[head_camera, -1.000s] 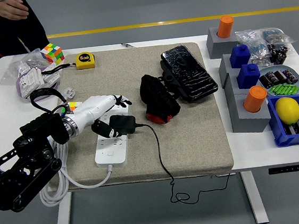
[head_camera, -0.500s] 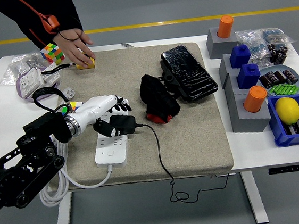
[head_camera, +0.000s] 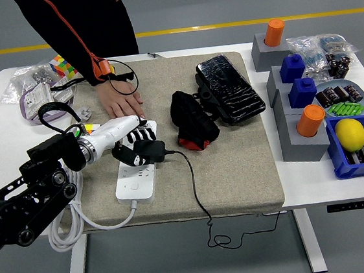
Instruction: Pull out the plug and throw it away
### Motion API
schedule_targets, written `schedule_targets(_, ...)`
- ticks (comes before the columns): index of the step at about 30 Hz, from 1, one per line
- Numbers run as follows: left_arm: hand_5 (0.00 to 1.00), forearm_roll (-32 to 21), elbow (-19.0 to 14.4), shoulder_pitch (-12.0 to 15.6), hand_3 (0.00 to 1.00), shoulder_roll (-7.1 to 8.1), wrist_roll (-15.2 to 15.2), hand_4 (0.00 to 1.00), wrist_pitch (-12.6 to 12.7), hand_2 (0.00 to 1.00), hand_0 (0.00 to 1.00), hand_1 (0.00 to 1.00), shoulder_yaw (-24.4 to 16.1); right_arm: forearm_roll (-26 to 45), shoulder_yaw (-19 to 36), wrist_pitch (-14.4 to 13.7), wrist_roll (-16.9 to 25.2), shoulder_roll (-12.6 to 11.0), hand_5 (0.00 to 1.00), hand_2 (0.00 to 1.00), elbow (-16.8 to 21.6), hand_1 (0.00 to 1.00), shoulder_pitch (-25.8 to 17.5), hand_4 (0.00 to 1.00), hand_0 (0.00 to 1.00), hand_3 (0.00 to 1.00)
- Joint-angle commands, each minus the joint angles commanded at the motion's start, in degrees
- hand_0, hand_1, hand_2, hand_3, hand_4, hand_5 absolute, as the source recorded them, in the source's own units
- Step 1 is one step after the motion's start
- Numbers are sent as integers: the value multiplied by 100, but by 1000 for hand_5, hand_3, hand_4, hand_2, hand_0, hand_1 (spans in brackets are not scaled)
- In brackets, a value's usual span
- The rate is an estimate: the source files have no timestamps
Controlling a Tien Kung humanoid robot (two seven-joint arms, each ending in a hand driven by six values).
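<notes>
A black plug adapter [head_camera: 149,150] sits in a white power strip [head_camera: 138,172] on the grey mat, its black cord [head_camera: 198,200] trailing off the front edge. My left hand [head_camera: 130,142] comes in from the left and is closed around the plug, thumb below and fingers over its top. A person's hand [head_camera: 122,104] presses flat on the mat just beyond the far end of the strip. My right arm is out of view.
A black and red bundle [head_camera: 192,119] and a black wrapped case [head_camera: 229,88] lie on the mat [head_camera: 237,163]. A Rubik's cube [head_camera: 61,66] and bags stand at the back left. Grey blocks with coloured caps [head_camera: 304,123] and a blue bin [head_camera: 359,147] fill the right side.
The person's arm has reached further in, from the yellow tape measure down to the mat beside the strip. My left hand has stayed in place and tightened its hold on the plug.
</notes>
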Motion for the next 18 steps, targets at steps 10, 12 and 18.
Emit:
schedule_targets(10, 2, -173, -39, -64, 525, 33, -47, 679, -108, 446, 315, 366, 17, -7, 25, -1, 1, 5, 472, 683, 0, 676, 2, 998, 641, 599)
schedule_targets(12, 2, -224, -59, -74, 509, 38, -131, 588, -95, 406, 253, 322, 6, -18, 42, -1, -2, 7, 473, 684, -4, 676, 4, 998, 636, 599)
schedule_targets(18, 2, -175, -163, -79, 514, 60, -326, 562, 7, 399, 264, 316, -4, -9, 37, -1, 0, 15, 473, 683, -1, 676, 3, 998, 636, 599)
